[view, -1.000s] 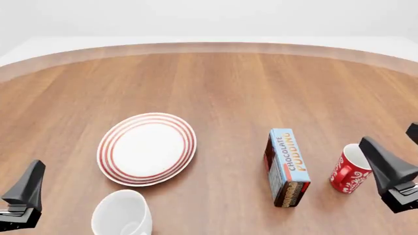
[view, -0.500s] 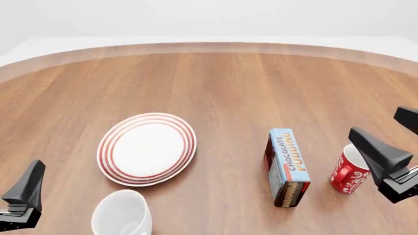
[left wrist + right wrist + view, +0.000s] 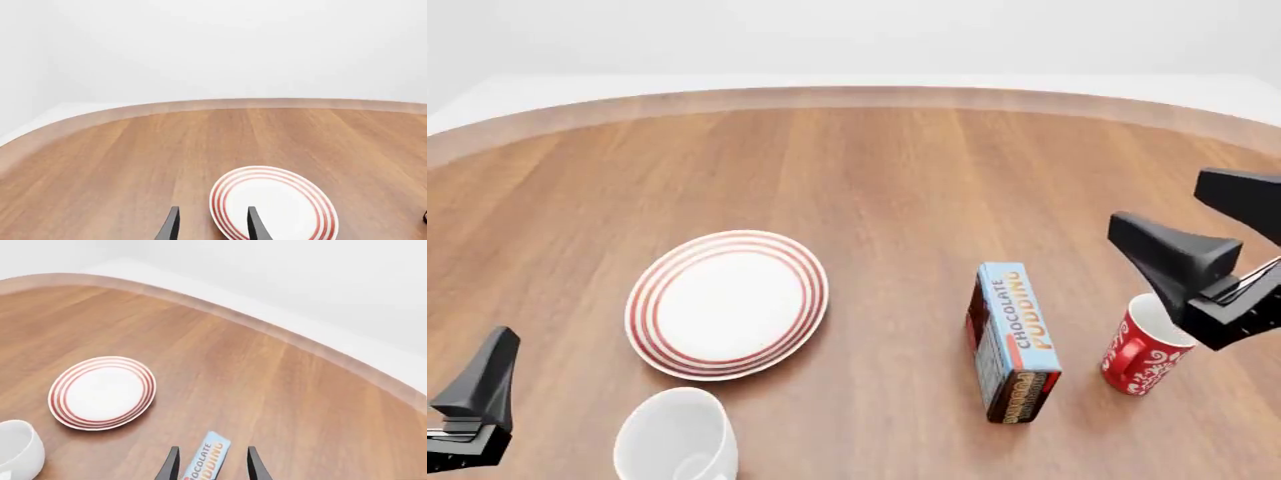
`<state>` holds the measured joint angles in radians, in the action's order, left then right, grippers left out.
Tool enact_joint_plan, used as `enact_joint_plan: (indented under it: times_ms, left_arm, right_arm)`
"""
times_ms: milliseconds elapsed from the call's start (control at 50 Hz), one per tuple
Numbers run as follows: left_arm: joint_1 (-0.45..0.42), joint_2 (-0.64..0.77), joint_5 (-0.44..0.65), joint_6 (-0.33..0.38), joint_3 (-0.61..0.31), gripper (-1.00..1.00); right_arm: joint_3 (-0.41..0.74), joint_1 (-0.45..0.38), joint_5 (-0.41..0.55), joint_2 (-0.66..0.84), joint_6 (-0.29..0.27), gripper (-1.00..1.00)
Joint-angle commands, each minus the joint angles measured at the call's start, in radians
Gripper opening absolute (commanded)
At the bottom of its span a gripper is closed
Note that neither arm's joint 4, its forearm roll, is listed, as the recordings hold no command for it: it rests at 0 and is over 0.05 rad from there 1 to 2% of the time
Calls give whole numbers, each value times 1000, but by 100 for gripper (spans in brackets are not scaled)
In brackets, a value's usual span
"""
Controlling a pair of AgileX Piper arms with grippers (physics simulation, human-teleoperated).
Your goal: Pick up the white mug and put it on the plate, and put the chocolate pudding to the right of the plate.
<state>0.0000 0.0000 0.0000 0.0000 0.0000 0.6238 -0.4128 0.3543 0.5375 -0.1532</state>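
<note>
The white mug (image 3: pixel 677 436) stands at the near edge of the table, just in front of the plate (image 3: pixel 727 304). That plate is white with red rings and nothing lies on it. The chocolate pudding (image 3: pixel 1014 340) box stands on its long side, right of the plate. My right gripper (image 3: pixel 1158 206) hangs open above and right of the box, over the red mug. In the right wrist view the pudding (image 3: pixel 206 460) shows between the fingers of the open right gripper (image 3: pixel 212 449), well below them. My left gripper (image 3: pixel 494 352) is open at the near left, beside the white mug.
A red mug (image 3: pixel 1140 352) with white patterns stands right of the pudding box, under my right gripper. The table's curved far edge (image 3: pixel 854 98) runs across the back. Bare wood (image 3: pixel 894 180) lies beyond the plate.
My right gripper has risen and moved forward, away from the red mug's near side. The left gripper and all objects have stayed put.
</note>
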Motion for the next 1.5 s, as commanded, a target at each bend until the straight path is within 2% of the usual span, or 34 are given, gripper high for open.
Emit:
enact_joint_plan:
  times_ms: [20,40,60,100,180,200,280,300,340,380,480,540,580,600,620,660,700,720,740,820,1000,1100,1140,1160,1260,1280,1300,1320,1360,1380,1420,1460,1480,1500]
  left_arm:
    - [0,0,0,0,0,100]
    - [0,0,0,0,0,100]
    - [0,0,0,0,0,100]
    - [0,0,0,0,0,100]
    - [0,0,0,0,0,100]
    - [0,0,0,0,0,100]
    - [0,0,0,0,0,100]
    - [0,0,0,0,0,100]
    - [0,0,0,0,0,100]
    - [0,0,0,0,0,100]
    - [0,0,0,0,0,100]
    - [0,0,0,0,0,100]
    - [0,0,0,0,0,100]
    - [0,0,0,0,0,100]
    - [0,0,0,0,0,100]
    - [0,0,0,0,0,100]
    - [0,0,0,0,0,100]
    - [0,0,0,0,0,100]
    - [0,0,0,0,0,100]
    - [0,0,0,0,0,100]
    - [0,0,0,0,0,100]
    - [0,0,0,0,0,100]
    - [0,0,0,0,0,100]
    - [0,0,0,0,0,100]
    - [0,0,0,0,0,100]
    - [0,0,0,0,0,100]
    - [0,0,0,0,0,100]
    - [0,0,0,0,0,100]
    - [0,0,0,0,0,100]
    - [0,0,0,0,0,100]
    - [0,0,0,0,0,100]
    - [0,0,0,0,0,100]
    - [0,0,0,0,0,100]
    - [0,0,0,0,0,100]
  right_arm:
    - [83,-27,49,83,34,100]
    - [83,-27,50,84,34,100]
    - [96,-32,62,97,63,100]
    - [107,-31,72,101,41,100]
    - [130,-34,94,119,41,100]
    - [137,-36,102,131,69,100]
    - [148,-36,116,143,60,100]
    - [155,-36,122,155,84,100]
    - [165,-33,127,165,62,100]
    - [177,-30,138,182,79,100]
    - [192,-20,161,208,68,100]
    - [208,-19,181,232,104,100]
    - [216,-17,191,236,87,100]
    - [224,-19,200,246,119,100]
    - [229,-18,206,253,125,100]
    - [238,-15,218,255,97,100]
    - [253,-21,235,274,171,100]
    - [253,-14,238,276,141,100]
    - [251,-8,242,277,136,100]
    - [257,2,263,287,183,100]
    - [282,6,300,310,204,100]
    - [300,17,322,328,193,100]
    - [315,14,334,341,224,100]
    - [319,18,338,342,210,100]
    - [330,29,362,350,216,100]
    - [328,26,365,357,240,100]
    - [334,31,371,361,208,100]
    - [334,31,371,361,208,100]
    - [340,34,380,362,243,100]
    - [340,38,382,363,230,100]
    - [333,45,387,371,259,100]
    - [332,48,392,375,243,100]
    - [333,46,398,379,280,100]
    - [341,48,405,378,263,100]
